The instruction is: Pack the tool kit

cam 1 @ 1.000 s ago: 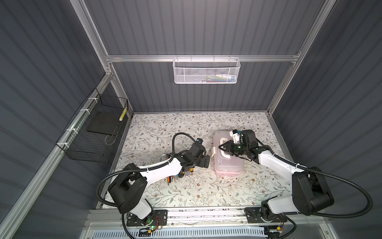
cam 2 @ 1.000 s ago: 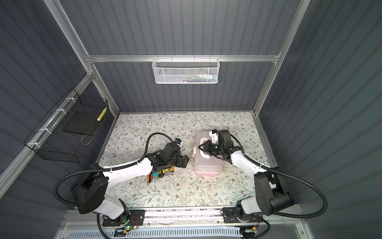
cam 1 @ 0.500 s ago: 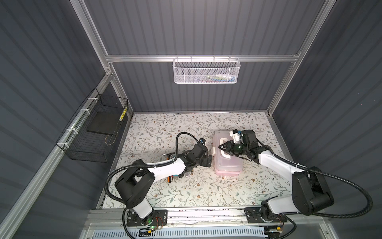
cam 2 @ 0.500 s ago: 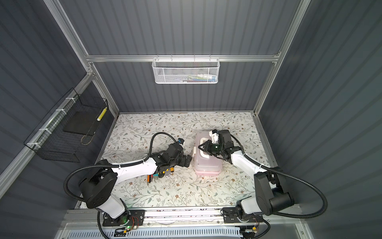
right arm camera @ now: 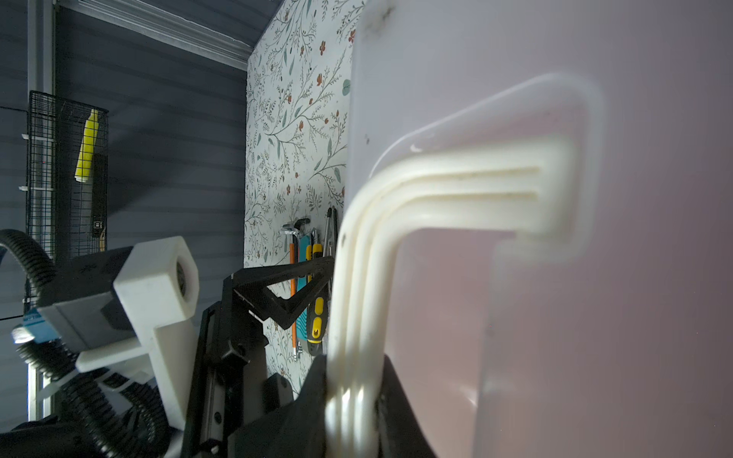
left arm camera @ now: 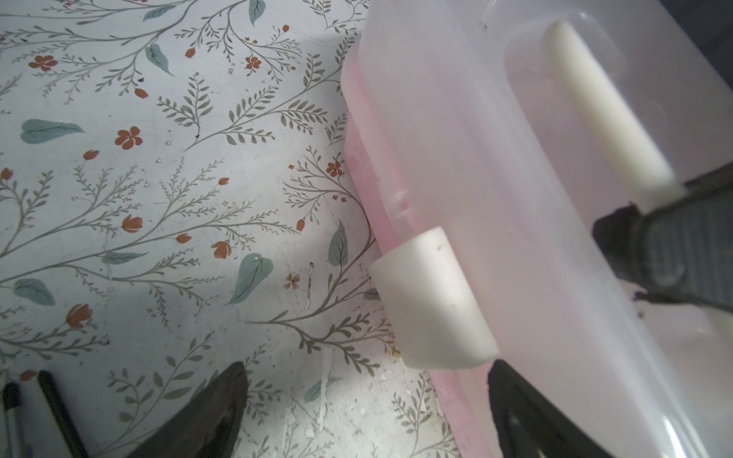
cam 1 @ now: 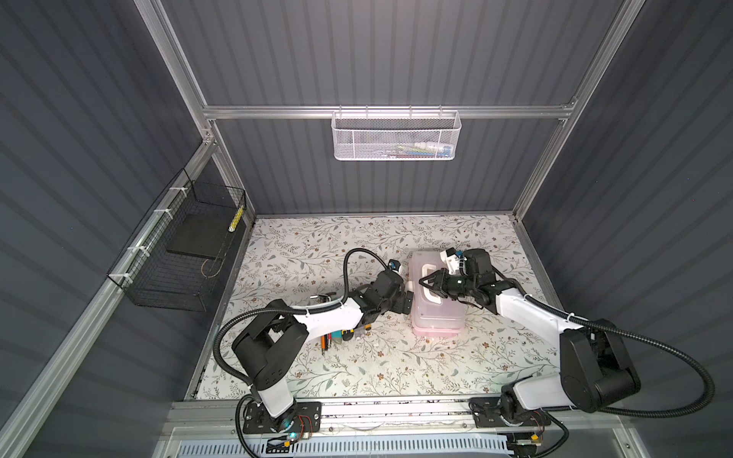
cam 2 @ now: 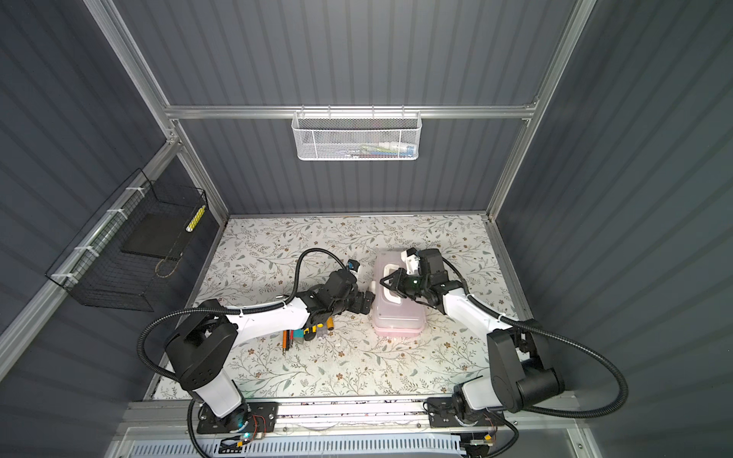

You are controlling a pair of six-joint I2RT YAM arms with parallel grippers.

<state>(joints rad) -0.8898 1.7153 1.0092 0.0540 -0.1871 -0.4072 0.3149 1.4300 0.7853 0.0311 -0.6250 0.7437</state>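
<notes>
Black wire basket (cam 1: 174, 257) hangs on the left wall with something yellow (cam 1: 236, 218) stuck in its back corner. On the floral bench (cam 1: 357, 246), toward the front-left, there's a little heap of loose tools (cam 1: 333, 339) half under the left arm. I can make out an orange-handled one, a yellow-and-black screwdriver (right arm camera: 316, 317) and a teal thing, and the rest is too small to tell.

The left gripper (cam 1: 406, 303) is released, jaws spread wide, parked right up against the left side of the tool kit (cam 1: 436, 317). In the left wrist view its fingertips (left arm camera: 222, 404) sit either side of the white latch (left arm camera: 432, 301), and I can't tell if they touch it.

The kit itself sits a bit right of the bench's middle, with the frosted lid (left arm camera: 515, 158) on. Up on the back wall above it is a white mesh basket (cam 1: 396, 137) with a few bits inside.

The right gripper (cam 1: 423, 283) reaches in from the right and is clenched on the white handle (right arm camera: 396, 206) on top of the lid.
</notes>
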